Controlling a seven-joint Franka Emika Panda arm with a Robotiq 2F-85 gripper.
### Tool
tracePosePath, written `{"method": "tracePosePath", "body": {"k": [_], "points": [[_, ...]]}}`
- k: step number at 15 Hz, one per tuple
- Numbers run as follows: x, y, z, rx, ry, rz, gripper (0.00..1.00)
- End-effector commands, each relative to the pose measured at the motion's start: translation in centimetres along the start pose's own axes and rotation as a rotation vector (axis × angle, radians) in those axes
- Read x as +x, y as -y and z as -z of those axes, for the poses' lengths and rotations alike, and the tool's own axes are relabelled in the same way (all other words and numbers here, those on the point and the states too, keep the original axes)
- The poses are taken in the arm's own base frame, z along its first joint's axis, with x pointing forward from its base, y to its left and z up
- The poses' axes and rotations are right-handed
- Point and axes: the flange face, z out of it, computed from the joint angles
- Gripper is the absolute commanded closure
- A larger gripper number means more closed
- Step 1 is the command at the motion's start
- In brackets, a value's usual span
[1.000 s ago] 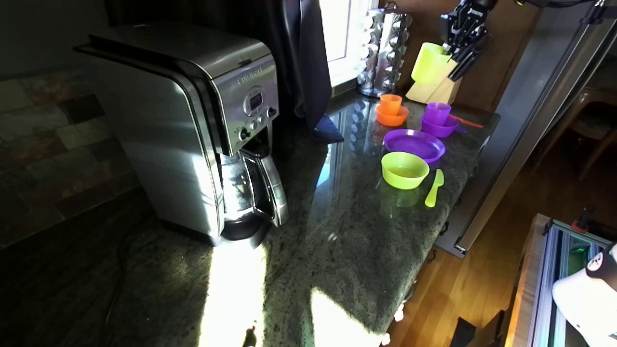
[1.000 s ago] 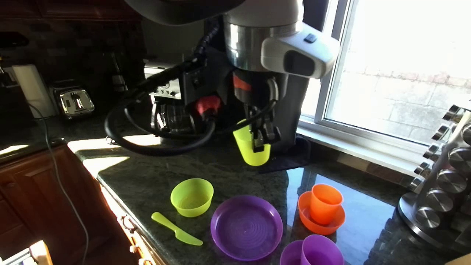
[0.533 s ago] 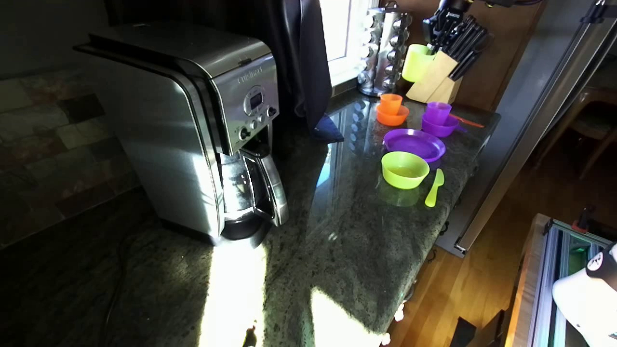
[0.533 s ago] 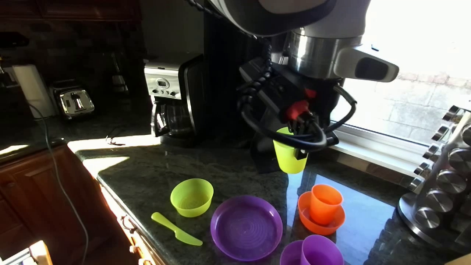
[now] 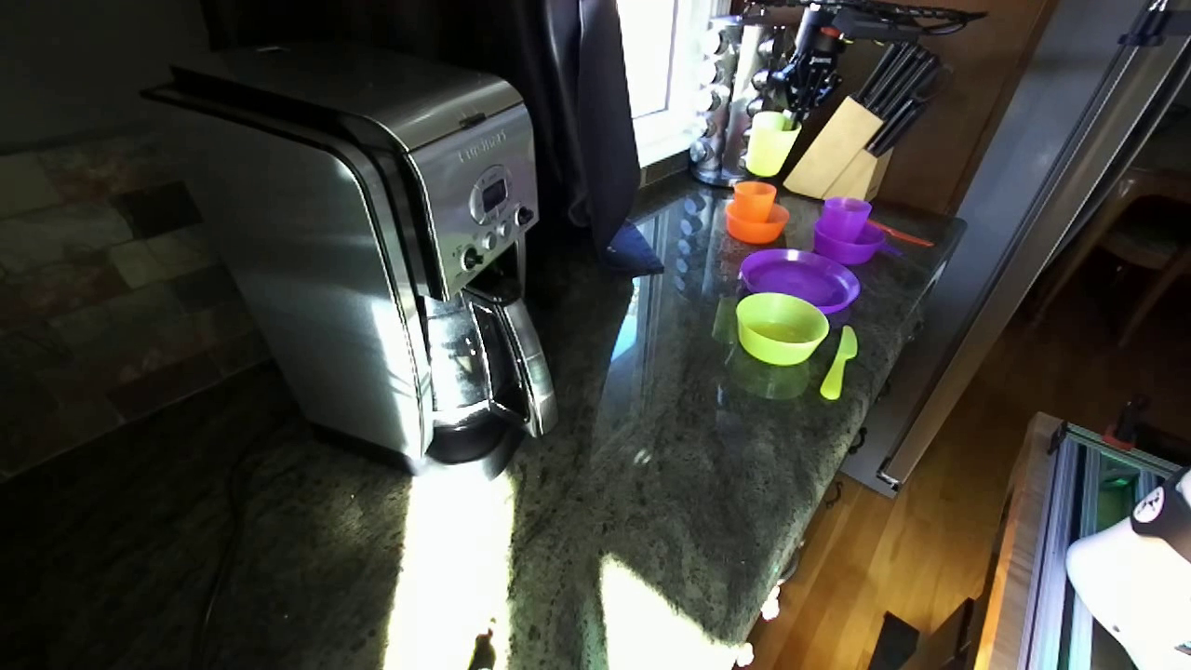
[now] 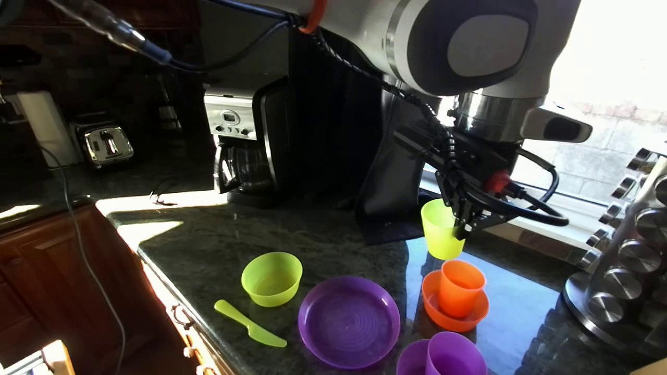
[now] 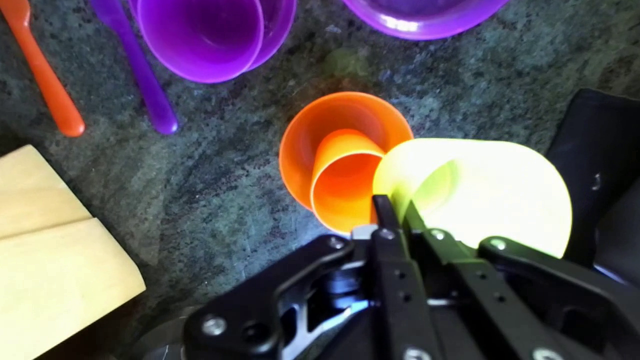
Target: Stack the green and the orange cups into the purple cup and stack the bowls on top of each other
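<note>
My gripper [image 7: 398,202] is shut on the wall of the lime green cup [image 7: 510,195], one finger inside it. It holds the cup [image 6: 440,229] upright, slightly tilted, above and behind the orange cup [image 6: 461,291]. The orange cup stands in the orange bowl [image 6: 433,307]; in the wrist view the green cup partly covers the orange cup [image 7: 345,185]. The purple cup [image 5: 845,220] stands in the purple bowl [image 5: 842,251]; both are cut off in an exterior view [image 6: 456,357] and the wrist view [image 7: 200,45]. The lime green bowl [image 6: 271,281] sits apart, out of the wrist view.
A purple plate [image 6: 349,323] lies between the bowls. A lime knife [image 6: 250,323] lies near the counter edge. Orange cutlery [image 7: 47,80] and purple cutlery [image 7: 142,75] lie near the knife block [image 5: 842,149]. A spice rack [image 6: 625,255] and a coffee maker [image 5: 372,251] also stand here.
The gripper has carried the green cup toward the orange cup and lower, rightward in an exterior view, past the knife block to the spice rack side. The other dishes have not moved.
</note>
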Motion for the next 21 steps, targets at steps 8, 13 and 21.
{"method": "tracePosePath", "body": {"k": [8, 13, 21], "points": [[4.1, -4.0, -2.0, -0.002, 0.077, 0.011, 0.99], [4.7, -6.0, -2.7, 0.012, 0.092, -0.004, 0.99], [5.5, -4.5, -4.2, 0.068, 0.12, 0.012, 0.99]]}}
